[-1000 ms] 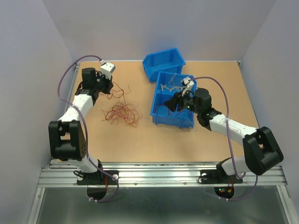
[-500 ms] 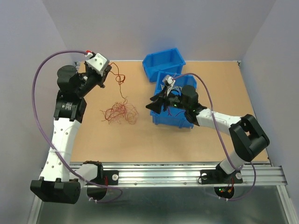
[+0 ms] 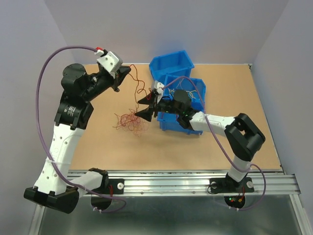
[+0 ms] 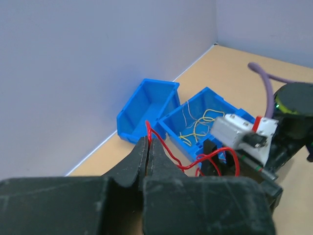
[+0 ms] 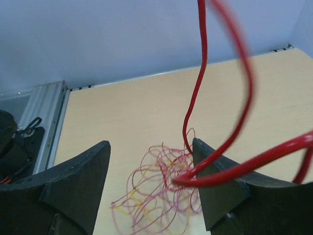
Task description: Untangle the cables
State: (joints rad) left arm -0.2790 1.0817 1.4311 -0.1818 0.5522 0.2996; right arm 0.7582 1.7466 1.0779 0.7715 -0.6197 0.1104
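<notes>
Tan tabletop [image 3: 220, 142], left fingers [image 4: 137, 161] pinching red cable [image 5: 203, 49], tangle [image 3: 129, 121] below

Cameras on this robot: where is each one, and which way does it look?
Top external: above and behind the arm bases, looking down on the table; both arms show.
Left wrist: on the left arm, looking past the left gripper, shut on a red cable, toward the blue bins.
Right wrist: on the right arm, looking through the open right gripper down at the tangle.
Shared: both wrist views show that red cable.
</notes>
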